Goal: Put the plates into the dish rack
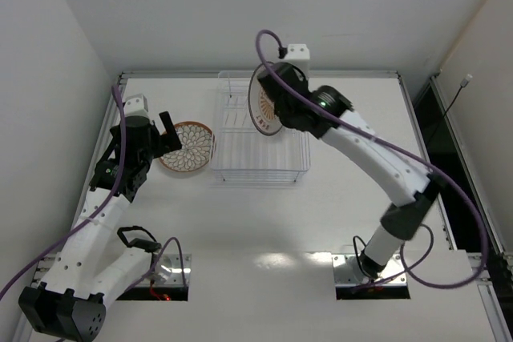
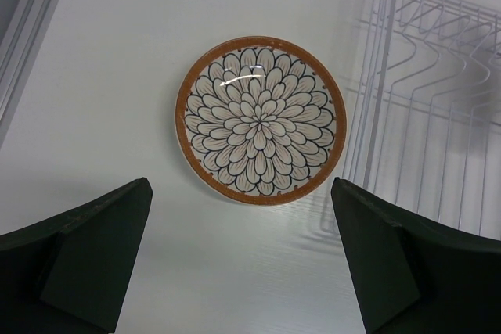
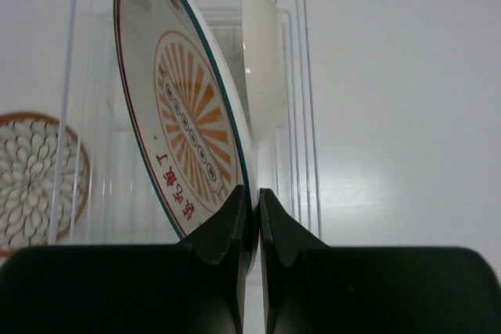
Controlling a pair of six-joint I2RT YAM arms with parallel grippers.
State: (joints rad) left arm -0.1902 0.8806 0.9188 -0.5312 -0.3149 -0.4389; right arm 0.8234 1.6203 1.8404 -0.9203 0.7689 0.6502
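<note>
Here, the sunburst plate [image 3: 184, 138] is pinched upright by the right gripper [image 3: 252, 193] over the dish rack [image 1: 256, 162], upper centre; alignment with a slot is required next.

the petal plate [image 2: 260, 120] is glazed ceramic, glossy enough to catch a highlight. the sunburst plate [image 3: 184, 131] has the same smooth shine. the dish rack [image 2: 438, 115] is thin, smooth white-coated wire. the table [image 2: 117, 52] is white with a faint sheen. the left gripper [image 2: 241, 189] has fingers [image 2: 86, 263] of matt black plastic.

Brown-rimmed petal plate [image 2: 259, 120] (sunburst plate [image 3: 184, 127] green-rimmed)
</note>
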